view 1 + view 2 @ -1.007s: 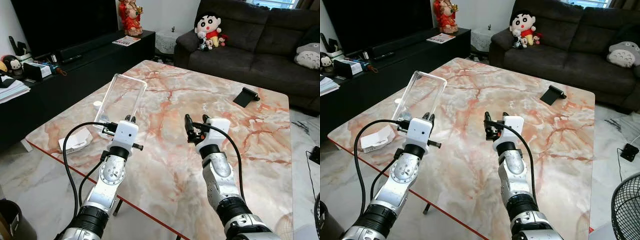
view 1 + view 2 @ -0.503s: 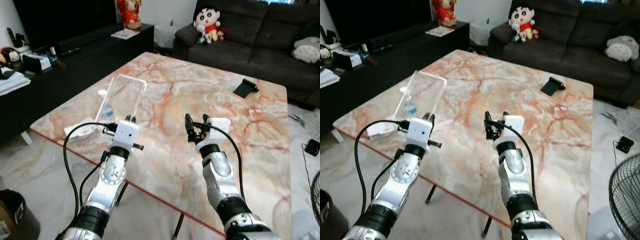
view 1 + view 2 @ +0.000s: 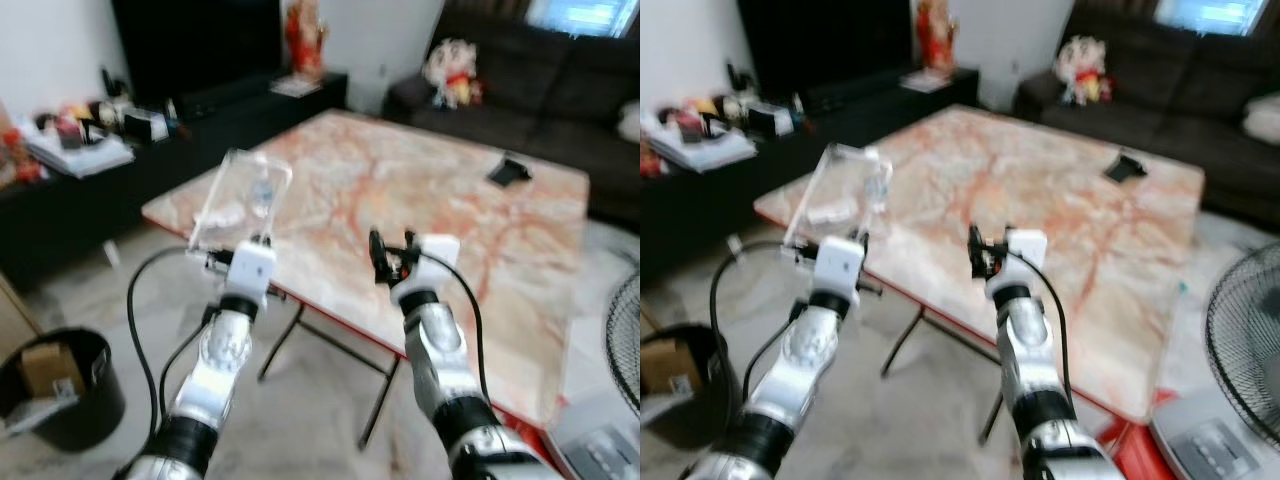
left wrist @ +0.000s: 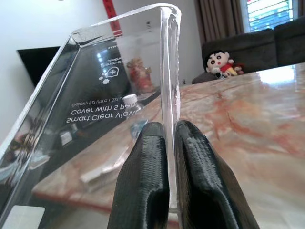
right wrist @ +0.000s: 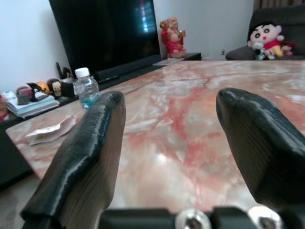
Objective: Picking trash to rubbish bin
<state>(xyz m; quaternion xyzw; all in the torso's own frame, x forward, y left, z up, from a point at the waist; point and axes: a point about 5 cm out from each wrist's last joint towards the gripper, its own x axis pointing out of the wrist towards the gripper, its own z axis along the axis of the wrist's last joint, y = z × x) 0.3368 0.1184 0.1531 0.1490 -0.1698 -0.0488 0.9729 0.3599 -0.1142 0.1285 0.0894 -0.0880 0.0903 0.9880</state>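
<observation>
A black rubbish bin (image 3: 62, 400) stands on the floor at far left. The left gripper (image 4: 167, 148) pinches a clear plastic package (image 3: 240, 198) upright before the marble table (image 3: 420, 190). The right gripper (image 3: 392, 252) hovers empty, its 2 fingers spread wide.

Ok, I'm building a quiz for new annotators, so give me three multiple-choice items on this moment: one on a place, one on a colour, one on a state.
1. Where is the black bin?
A. on the floor, to the robot's left
B. on the sofa
C. on the table

2. What colour are the veins in the marble table?
A. blue
B. reddish-orange
C. green

3. What state is the left end effector in?
A. wide open, holding nothing
B. shut on a water bottle
C. shut on the clear plastic package

Answers:
1 A, it stands on the floor at lower left in the left eye view.
2 B, rust-coloured streaks cross the pale top.
3 C, the left wrist view shows both fingers pinching the package's edge.
</observation>
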